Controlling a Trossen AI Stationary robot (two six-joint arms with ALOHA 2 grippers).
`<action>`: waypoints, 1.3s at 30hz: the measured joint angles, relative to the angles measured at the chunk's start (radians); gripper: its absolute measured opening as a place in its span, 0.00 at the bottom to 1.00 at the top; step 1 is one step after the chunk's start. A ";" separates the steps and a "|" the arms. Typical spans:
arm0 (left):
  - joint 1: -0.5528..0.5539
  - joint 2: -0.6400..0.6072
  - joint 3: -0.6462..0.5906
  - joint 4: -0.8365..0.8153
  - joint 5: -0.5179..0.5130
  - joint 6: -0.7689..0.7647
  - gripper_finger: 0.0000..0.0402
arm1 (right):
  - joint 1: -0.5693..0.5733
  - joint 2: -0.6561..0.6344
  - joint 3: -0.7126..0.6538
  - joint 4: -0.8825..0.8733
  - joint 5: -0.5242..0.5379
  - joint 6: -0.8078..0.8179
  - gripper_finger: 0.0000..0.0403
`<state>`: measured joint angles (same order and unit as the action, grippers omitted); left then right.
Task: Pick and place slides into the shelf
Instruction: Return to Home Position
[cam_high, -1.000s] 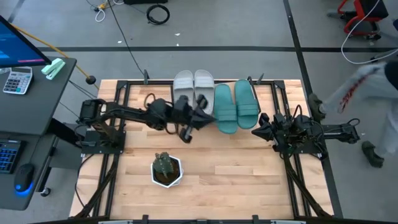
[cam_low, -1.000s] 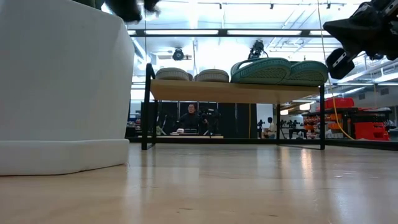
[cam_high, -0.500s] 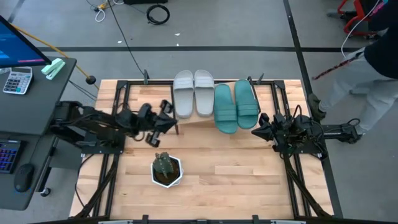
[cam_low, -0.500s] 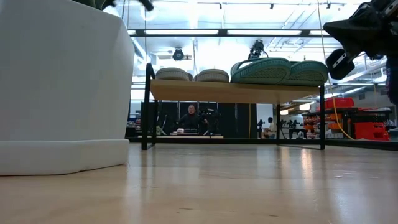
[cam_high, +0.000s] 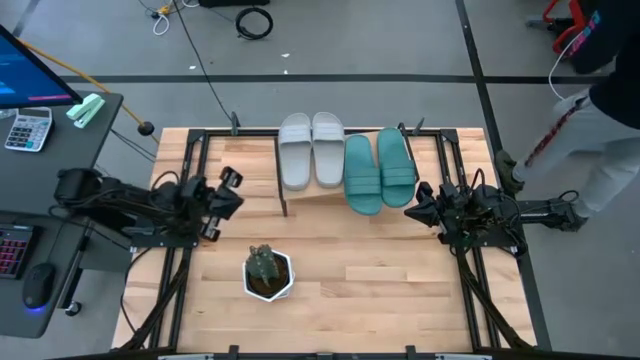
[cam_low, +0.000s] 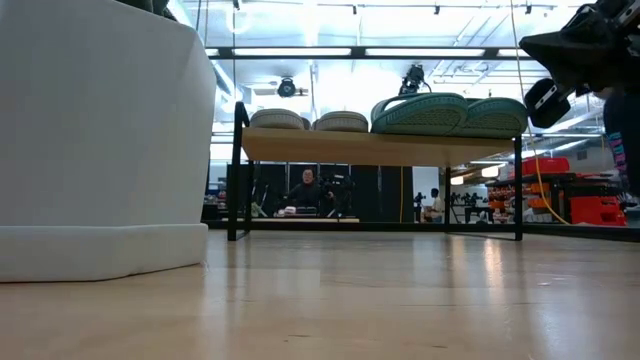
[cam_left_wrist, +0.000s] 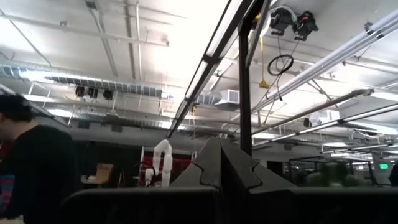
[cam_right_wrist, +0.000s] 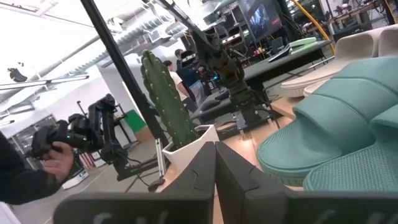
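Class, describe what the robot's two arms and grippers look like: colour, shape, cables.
Both arms are dark and jointed, with black cables running along them. The left gripper and right gripper each end in two dark, wedge-shaped fingers with straight inner edges.

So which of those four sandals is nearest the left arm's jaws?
The light grey slide at the left end of the shelf. Its grey partner and both teal slides lie farther from the left arm.

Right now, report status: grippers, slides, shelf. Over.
Left gripper shut, empty, moving left. Right gripper shut, empty, parked right. Light grey rubbery slides and teal green rubbery slides all on light wooden shelf. White-potted cactus stands clear.
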<state>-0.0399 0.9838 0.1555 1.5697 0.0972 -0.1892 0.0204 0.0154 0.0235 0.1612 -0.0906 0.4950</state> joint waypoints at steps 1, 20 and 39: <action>0.000 -0.021 -0.015 0.001 0.001 0.002 0.00 | 0.000 0.000 0.000 0.000 0.000 0.000 0.03; -0.004 -0.331 -0.147 -0.097 0.083 -0.012 0.00 | 0.000 0.000 0.000 -0.001 0.000 0.000 0.03; -0.002 -0.800 -0.148 -0.673 0.043 0.026 0.00 | 0.000 0.000 0.000 -0.001 0.000 0.000 0.03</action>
<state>-0.0422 0.1838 0.0078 0.8963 0.1404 -0.1635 0.0202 0.0154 0.0238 0.1604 -0.0904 0.4951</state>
